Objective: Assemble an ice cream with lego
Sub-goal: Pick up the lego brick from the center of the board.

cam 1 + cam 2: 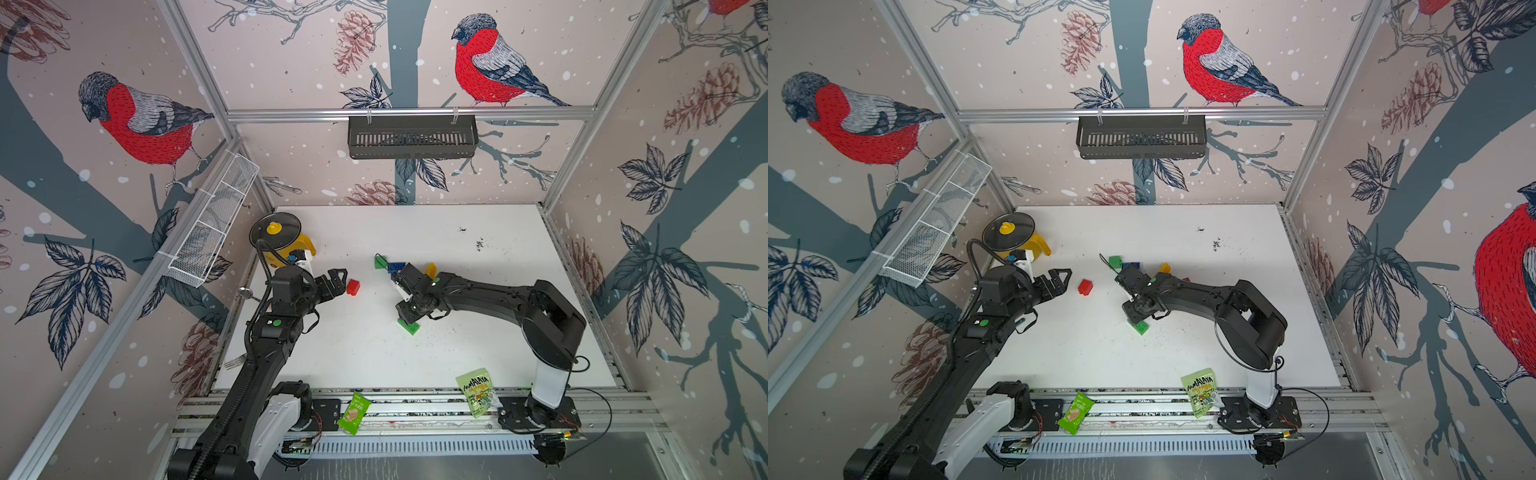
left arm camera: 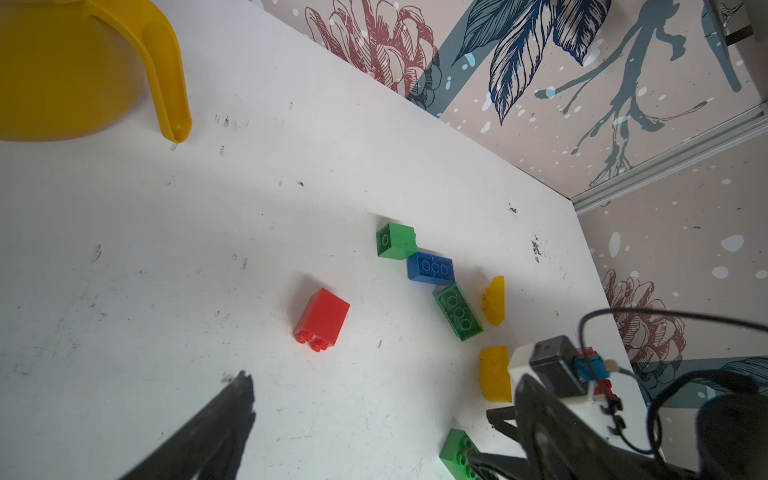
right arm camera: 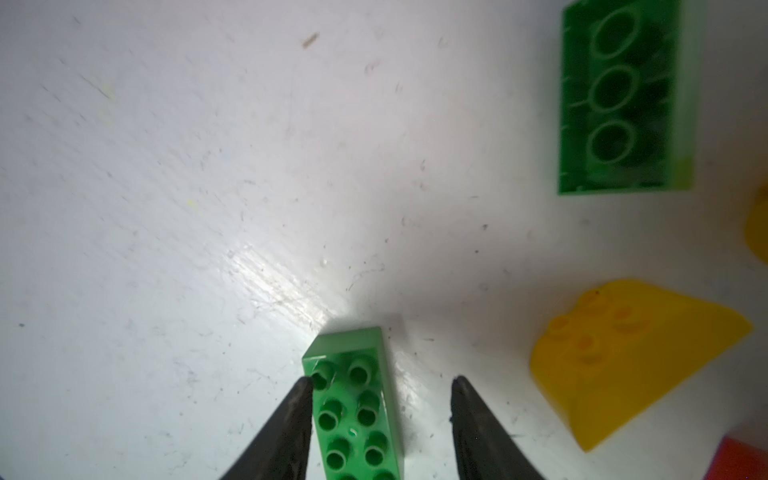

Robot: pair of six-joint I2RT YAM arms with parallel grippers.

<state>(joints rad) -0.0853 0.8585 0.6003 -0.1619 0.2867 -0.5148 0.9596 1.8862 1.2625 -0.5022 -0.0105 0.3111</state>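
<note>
In both top views the right arm's wrist covers most of the green studded brick (image 1: 410, 327), so only one end pokes out beside it; the fingers cannot be made out there. The right wrist view shows them: the right gripper (image 3: 381, 379) stands with its fingers apart about the brick, which lies studs up on the white table (image 3: 166, 208); one fingertip (image 3: 300, 405) touches the brick's long side, the other stands clear of it with bare table between, so nothing is clamped; the brick's near end is cut off by the frame edge. A scrap of red (image 3: 744, 459) in the corner is too cropped to name.

The left gripper (image 1: 340, 281) hangs with its fingers spread wide and nothing between them; the red brick (image 1: 353, 286) lies on its side just beside the tips, not touching. In the left wrist view only one finger (image 2: 232, 415) reads clearly; the other is lost among the blurred dark parts of the right arm.

Farther back, a small green brick (image 2: 396, 241), a blue brick (image 2: 430, 267) and a long green brick (image 2: 459, 311), hollow side up, appear to touch in a row; a yellow half-round piece (image 2: 494, 301) sits just beside the long one; a second yellow piece (image 2: 494, 374) lies near the right wrist, partly hidden behind it.
</note>
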